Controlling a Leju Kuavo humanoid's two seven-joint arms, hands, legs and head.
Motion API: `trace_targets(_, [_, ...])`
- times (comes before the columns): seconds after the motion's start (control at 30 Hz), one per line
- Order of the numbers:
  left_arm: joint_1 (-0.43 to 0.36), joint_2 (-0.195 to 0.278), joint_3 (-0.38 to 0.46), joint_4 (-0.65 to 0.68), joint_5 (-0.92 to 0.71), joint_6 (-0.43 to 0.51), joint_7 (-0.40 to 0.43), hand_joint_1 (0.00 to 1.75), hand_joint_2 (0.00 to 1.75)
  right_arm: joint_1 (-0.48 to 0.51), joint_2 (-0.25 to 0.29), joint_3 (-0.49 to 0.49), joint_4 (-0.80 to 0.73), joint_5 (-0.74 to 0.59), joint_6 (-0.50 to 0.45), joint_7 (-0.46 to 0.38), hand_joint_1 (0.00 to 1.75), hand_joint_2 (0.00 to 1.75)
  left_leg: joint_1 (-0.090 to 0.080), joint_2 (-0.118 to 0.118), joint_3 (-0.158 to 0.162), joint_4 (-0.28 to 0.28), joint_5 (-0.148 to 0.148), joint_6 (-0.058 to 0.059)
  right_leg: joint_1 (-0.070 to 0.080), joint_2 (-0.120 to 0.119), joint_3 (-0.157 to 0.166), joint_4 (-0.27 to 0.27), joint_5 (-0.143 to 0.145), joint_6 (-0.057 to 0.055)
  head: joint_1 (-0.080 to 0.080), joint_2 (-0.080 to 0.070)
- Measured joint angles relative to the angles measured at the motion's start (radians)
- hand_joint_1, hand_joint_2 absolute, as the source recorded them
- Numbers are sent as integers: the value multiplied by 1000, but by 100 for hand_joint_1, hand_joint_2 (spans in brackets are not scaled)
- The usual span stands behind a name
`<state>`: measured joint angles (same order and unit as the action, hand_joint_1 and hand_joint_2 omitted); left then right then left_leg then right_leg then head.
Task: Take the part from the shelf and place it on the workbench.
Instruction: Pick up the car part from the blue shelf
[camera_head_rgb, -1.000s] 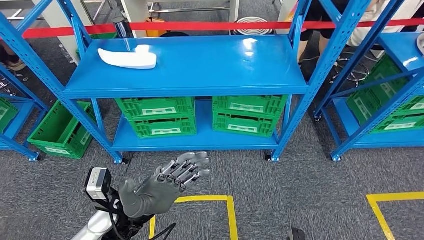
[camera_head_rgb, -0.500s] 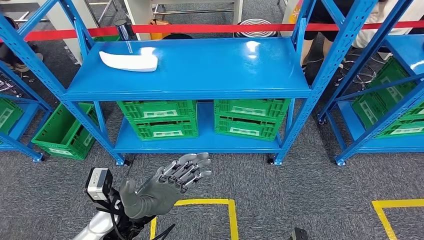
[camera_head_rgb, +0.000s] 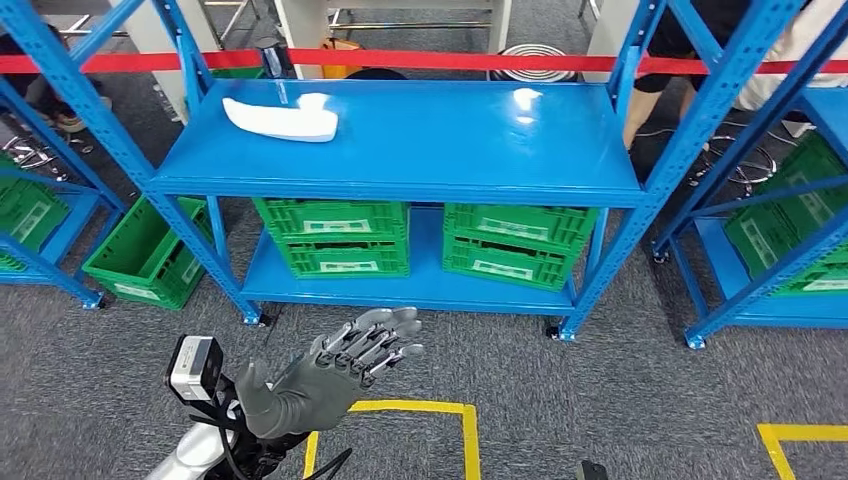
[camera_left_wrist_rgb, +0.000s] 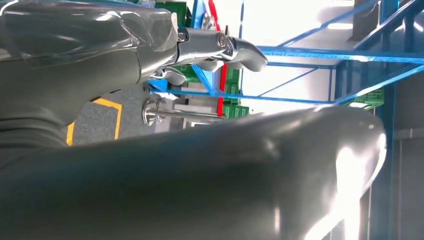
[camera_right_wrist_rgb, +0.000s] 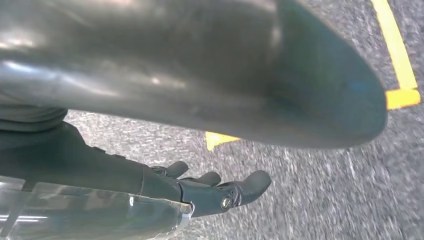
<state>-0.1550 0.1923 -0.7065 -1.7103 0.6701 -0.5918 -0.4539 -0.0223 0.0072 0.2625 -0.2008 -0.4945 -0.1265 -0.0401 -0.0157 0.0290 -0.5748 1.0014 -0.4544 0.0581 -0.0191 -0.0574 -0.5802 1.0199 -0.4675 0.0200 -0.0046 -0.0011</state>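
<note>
Beyond the left hand's fingers (camera_head_rgb: 378, 338) lies bare carpet (camera_head_rgb: 560, 400); farther ahead, blue shelf posts (camera_head_rgb: 225, 265) and green crates (camera_head_rgb: 333, 236) block passage.

A white part (camera_head_rgb: 281, 118) lies at the back left of a blue shelf's (camera_head_rgb: 420, 160) top deck. Green crates (camera_head_rgb: 332, 235) fill the lower deck. The robot's left hand (camera_head_rgb: 325, 372) hangs open above grey carpet, fingers spread toward the shelf, well apart from the part, beside yellow floor tape (camera_head_rgb: 418, 408).
</note>
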Motion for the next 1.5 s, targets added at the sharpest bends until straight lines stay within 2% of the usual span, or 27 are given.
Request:
trace_targets(0.07, [-1,-3,1,-2,2,2,4,0,0,2,0,0,0,0,0,-2,0,0,6,-18,13,-26,18,7,1,18,-21,50,-29,-1,2,0])
trace_targets(0.13, [-1,-7,0,-2,3,6,8,0,0,5,-2,0,0,0,1,-4,0,0,9,-36,14,-35,26,12,-2,43,-79,174,-85,-10,4,0])
trace_targets(0.2, [2,-8,-2,-1,6,12,11,0,0,8,-5,0,0,0,1,-4,0,0,9,-54,12,-33,26,11,-4,51,-122,266,-114,-5,5,0])
trace_targets(0.23, [3,-8,-2,0,7,15,12,0,0,8,-6,0,0,0,0,-4,0,0,10,-61,11,-31,25,9,-5,51,-120,260,-105,4,5,0])
trace_targets(0.27, [3,-8,-3,0,8,17,13,0,0,8,-8,0,0,0,0,-5,0,0,11,-68,11,-26,23,5,-8,52,-98,214,-81,16,5,0])
trace_targets(0.33, [3,-8,-3,0,10,21,15,0,0,5,-9,0,0,-1,-1,-6,0,0,12,-78,7,-9,12,-8,-13,54,-34,77,-28,34,5,0])
trace_targets(0.4, [4,-8,-3,0,11,24,17,0,0,4,-8,0,0,-3,-4,-9,0,0,10,-83,-1,9,1,-22,-14,58,-2,11,-8,27,5,0])
trace_targets(0.53, [11,-6,2,0,15,31,17,0,0,8,-8,0,0,-8,-8,-14,0,0,15,-73,-12,32,-16,-35,-15,59,0,10,-8,1,2,0])
trace_targets(0.6, [13,-6,5,0,19,35,17,0,0,10,-9,0,0,-10,-14,-15,0,0,19,-51,-50,116,-62,-46,-17,58,4,9,-10,-10,-2,0])
trace_targets(0.67, [17,-6,8,0,22,37,17,0,0,14,-10,0,0,-13,-20,-16,0,0,24,-35,-122,253,-116,-56,-14,56,6,9,-13,-15,-4,0])
trace_targets(0.7, [19,-6,10,0,23,38,18,0,0,16,-11,0,0,-13,-21,-17,0,0,26,-32,-150,299,-125,-57,-12,55,6,9,-14,-17,-4,0])
trace_targets(0.73, [21,-6,10,0,23,37,18,0,0,18,-11,0,0,-14,-22,-17,0,0,26,-31,-159,308,-115,-55,-10,54,8,9,-15,-18,-4,0])
trace_targets(0.77, [22,-6,11,0,23,37,18,0,0,18,-12,0,0,-14,-22,-17,0,0,26,-30,-148,275,-85,-50,-8,54,11,9,-16,-19,-5,0])
trace_targets(0.83, [21,-6,13,0,23,37,18,0,0,19,-11,0,0,-14,-22,-17,0,0,19,-27,-86,137,-15,-28,-4,54,17,7,-20,-21,-4,0])
trace_targets(0.87, [21,-6,14,0,23,37,18,0,0,18,-10,0,0,-15,-23,-18,0,0,14,-23,-58,77,5,-17,-2,54,19,5,-22,-19,-3,0])
trace_targets(0.93, [21,-6,15,-1,26,37,18,0,0,19,-7,-1,0,-17,-27,-19,0,0,3,-18,-35,17,6,-2,-2,51,22,5,-21,-7,-2,0])
trace_targets(0.97, [21,-7,16,-1,28,36,19,0,0,20,-7,-1,0,-19,-31,-20,0,0,-1,-18,-30,4,4,2,-4,48,26,7,-14,5,-2,0])
trace_targets(1.03, [22,-9,19,-1,31,33,18,0,0,22,-7,-1,0,-23,-38,-21,0,0,1,-26,1,-27,8,13,-6,44,29,23,-9,21,-2,0])
trace_targets(1.07, [20,-12,19,-1,32,31,18,0,0,21,-8,-1,0,-24,-40,-23,0,0,3,-29,18,-36,10,19,-6,46,22,43,-20,24,-2,0])
trace_targets(1.17, [16,-28,19,1,33,29,15,0,0,21,-16,-1,0,-25,-42,-25,0,0,6,-36,38,-43,8,27,-8,54,-70,204,-86,19,1,0])
trace_targets(1.23, [17,-33,19,1,33,33,13,0,0,27,-24,-1,0,-23,-43,-30,0,0,10,-43,46,-42,-1,21,-13,55,-125,264,-100,29,2,0])
trace_targets(1.27, [17,-33,19,1,33,35,10,0,0,30,-29,-1,0,-21,-45,-33,0,0,14,-47,54,-41,-8,14,-18,55,-124,238,-82,41,2,0])
trace_targets(1.33, [18,-33,20,1,33,40,5,0,0,34,-37,-1,0,-18,-48,-38,0,0,22,-51,69,-33,-29,-5,-32,53,-84,108,-13,70,3,0])
trace_targets(1.37, [18,-32,20,0,33,41,3,0,0,33,-39,-1,0,-17,-49,-40,0,0,24,-52,76,-24,-42,-15,-35,51,-64,52,7,71,5,0])
trace_targets(1.4, [19,-31,21,-1,32,42,2,0,0,32,-40,-1,0,-15,-51,-41,0,0,24,-52,78,-17,-54,-25,-35,48,-51,21,19,63,5,0])
trace_targets(1.47, [20,-30,22,-6,31,42,-1,0,0,33,-42,-1,-2,-11,-53,-40,0,0,25,-51,84,-4,-70,-38,-29,46,-42,13,12,30,6,0])
trace_targets(1.5, [19,-29,22,-9,28,43,-4,0,0,34,-43,-1,-3,-7,-53,-39,0,0,27,-49,79,5,-69,-43,-29,47,-35,14,12,19,5,0])
